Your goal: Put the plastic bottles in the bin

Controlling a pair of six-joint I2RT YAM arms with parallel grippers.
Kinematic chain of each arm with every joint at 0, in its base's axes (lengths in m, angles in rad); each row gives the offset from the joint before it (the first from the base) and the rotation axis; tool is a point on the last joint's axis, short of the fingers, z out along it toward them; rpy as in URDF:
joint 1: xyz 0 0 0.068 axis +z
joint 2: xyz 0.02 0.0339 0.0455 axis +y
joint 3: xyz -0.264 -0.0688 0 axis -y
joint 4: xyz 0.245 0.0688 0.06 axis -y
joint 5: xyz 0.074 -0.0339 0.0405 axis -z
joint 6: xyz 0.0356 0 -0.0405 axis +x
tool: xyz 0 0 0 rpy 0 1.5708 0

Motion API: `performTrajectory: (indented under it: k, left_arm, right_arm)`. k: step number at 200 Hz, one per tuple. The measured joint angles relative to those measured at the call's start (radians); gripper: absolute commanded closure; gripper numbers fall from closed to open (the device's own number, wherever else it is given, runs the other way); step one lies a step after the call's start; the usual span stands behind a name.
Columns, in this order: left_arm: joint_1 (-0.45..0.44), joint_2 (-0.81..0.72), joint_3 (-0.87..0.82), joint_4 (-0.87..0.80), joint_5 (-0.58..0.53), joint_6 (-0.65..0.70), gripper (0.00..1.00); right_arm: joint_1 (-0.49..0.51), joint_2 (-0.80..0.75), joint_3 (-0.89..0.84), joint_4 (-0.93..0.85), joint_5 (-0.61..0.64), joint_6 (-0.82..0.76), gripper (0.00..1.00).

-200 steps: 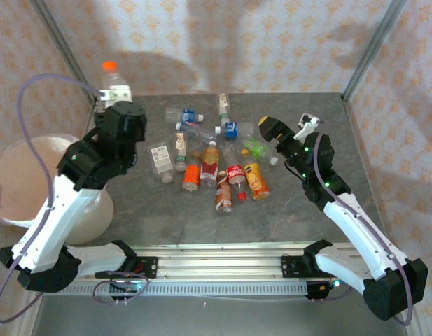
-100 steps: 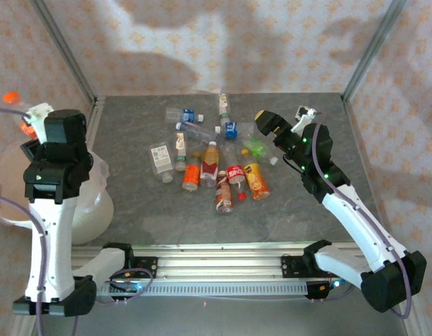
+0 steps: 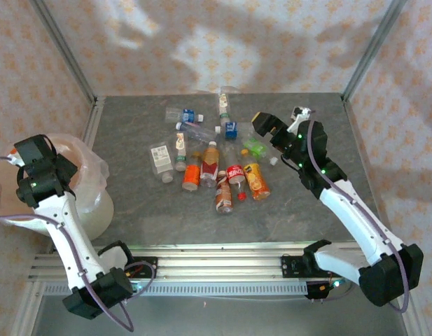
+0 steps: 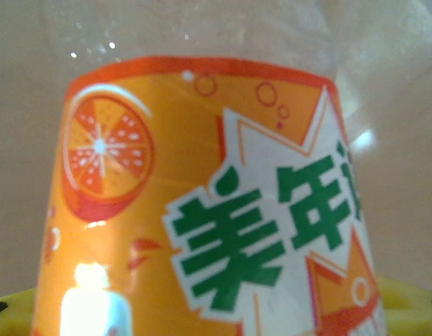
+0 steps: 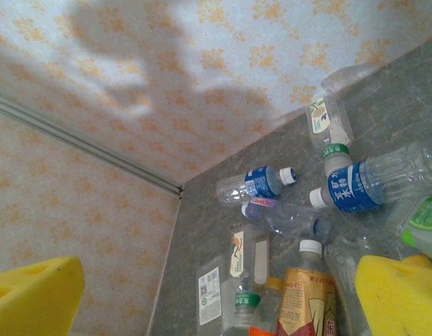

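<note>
About a dozen plastic bottles (image 3: 216, 164) lie clustered on the bench (image 3: 307, 210), toward its far side. Your left claw (image 4: 208, 315) pinches an orange-labelled bottle (image 4: 201, 196) over the bin (image 3: 93, 210) at the near left. Your right claw (image 3: 263, 126) hangs spread above the cluster's right edge.

Table (image 3: 145, 210): grey, marbled top. Walls (image 3: 272, 42): pale, orange floral print. Posts (image 3: 64, 49): metal, far corners. Rail (image 3: 223, 252): near edge.

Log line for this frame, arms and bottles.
left claw: shut on orange-label bottle, over bin | right claw: open, empty, above bottle pile | drop: not yet done
</note>
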Motion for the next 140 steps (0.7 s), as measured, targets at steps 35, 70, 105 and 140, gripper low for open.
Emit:
performTrajectory:
  k: [35,70,105,140]
  left_arm:
    - [0.000,0.053,-0.014,0.074,0.097,-0.077,0.50]
    - [0.000,0.096,-0.019,0.143,0.131,-0.138,0.48]
    - [0.000,0.149,-0.019,0.192,0.158,-0.156,0.40]
    - [0.000,0.171,-0.026,0.209,0.183,-0.164,0.30]
  right_arm:
    - [0.000,0.001,0.000,-0.011,0.000,0.000,0.01]
    - [0.000,0.006,0.000,-0.016,0.000,0.001,0.01]
    - [0.000,0.019,0.000,-0.016,0.000,0.001,0.01]
    - [0.000,0.032,0.000,-0.016,0.000,0.002,0.01]
